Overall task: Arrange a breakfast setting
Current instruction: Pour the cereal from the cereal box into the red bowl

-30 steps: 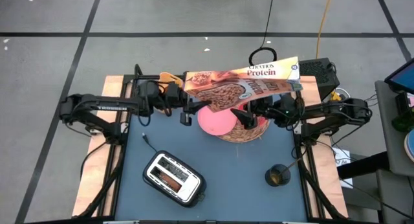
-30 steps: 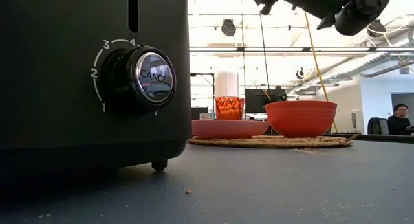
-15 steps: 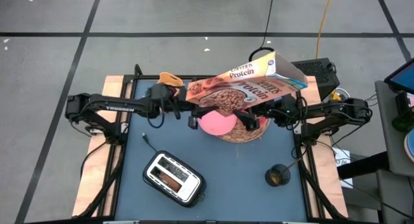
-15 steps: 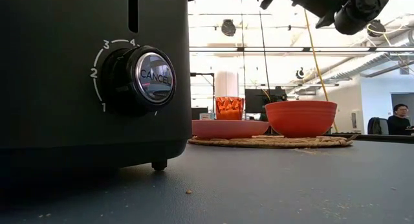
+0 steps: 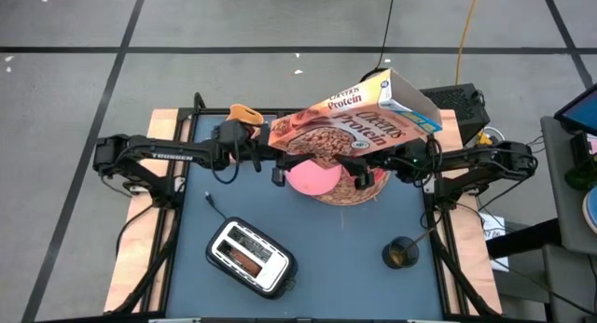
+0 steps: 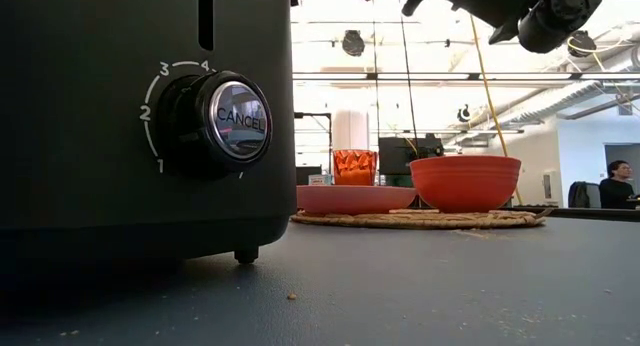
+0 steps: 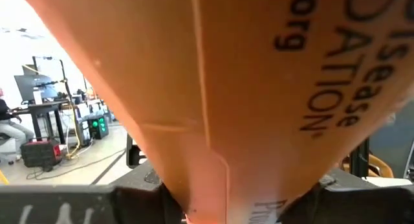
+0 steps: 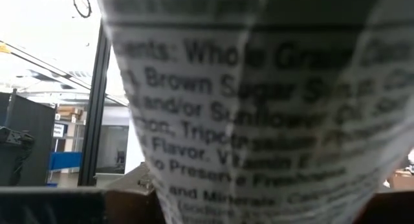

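The brown cereal box (image 5: 350,127) hangs tilted in the air over the far middle of the table, its open end (image 5: 410,94) up and toward the far right. My left gripper (image 5: 278,172) and my right gripper (image 5: 359,174) are both shut on it from below. Under the box, the pink plate (image 6: 355,198), the red bowl (image 6: 465,183) and the small glass (image 6: 354,167) stand on the round straw mat (image 6: 420,221). In the high view only part of the plate (image 5: 312,178), the mat and the red bowl show. Fruit and spoon do not show. My left gripper holds the box at its lower, closed end, where an orange panel and a corner edge (image 7: 210,172) run between the fingers. The box is lifted clear and rises slanting away from the gripper. My right gripper holds the box near the middle of its lower long side, on the panel with the printed ingredients (image 8: 259,185). The box fills its wrist view and hides the fingertips. The box is clear of the table.
A black toaster (image 5: 250,256) lies at the near left and fills the left of the low view (image 6: 140,116). A small dark round thing (image 5: 401,253) stands at the near right. An orange-brown thing (image 5: 244,112) sits at the far edge behind my left arm.
The box has tipped: its open end has risen and swung toward the far right, while the closed end stays low at my left gripper. My left gripper has gone a little toward the table's right. It stays shut on the box, and my right gripper has now shut on it too.
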You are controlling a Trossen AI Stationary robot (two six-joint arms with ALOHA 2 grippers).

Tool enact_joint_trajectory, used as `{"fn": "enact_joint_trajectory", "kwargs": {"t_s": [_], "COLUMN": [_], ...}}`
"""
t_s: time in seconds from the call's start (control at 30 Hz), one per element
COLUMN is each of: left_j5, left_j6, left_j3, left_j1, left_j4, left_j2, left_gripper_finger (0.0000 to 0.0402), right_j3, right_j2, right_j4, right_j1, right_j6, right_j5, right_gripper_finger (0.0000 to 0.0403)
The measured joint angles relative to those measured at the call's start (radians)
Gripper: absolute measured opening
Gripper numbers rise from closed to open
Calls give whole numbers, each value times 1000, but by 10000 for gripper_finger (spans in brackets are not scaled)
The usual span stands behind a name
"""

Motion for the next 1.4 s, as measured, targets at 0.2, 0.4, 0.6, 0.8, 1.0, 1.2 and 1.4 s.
{"fn": "enact_joint_trajectory", "kwargs": {"t_s": [0.2,0.4,0.6,0.8,1.0,1.2,1.4], "left_j5": [-3,-2,6,-9,-4,-3,-9], "left_j6": [-28,-25,-19,-12,9,3,-44], "left_j3": [-1,-2,-2,-2,-3,-2,-2], "left_j1": [1,3,34,62,66,78,103], "left_j4": [-12,-51,-261,-519,-744,-1002,-1193], "left_j2": [1,2,-45,-118,-153,-210,-295], "left_gripper_finger": [227,262,266,266,266,266,266], "right_j3": [0,0,-2,-2,-3,-3,-3], "right_j2": [0,-6,-79,-180,-237,-280,-305], "right_j4": [-6,-12,-138,-330,-464,-592,-674], "right_j1": [0,0,0,1,0,0,4], "right_j6": [-1,-7,-52,-56,-61,-83,-74], "right_j5": [2,2,8,2,5,5,5], "right_gripper_finger": [203,197,197,196,196,196,196]}}
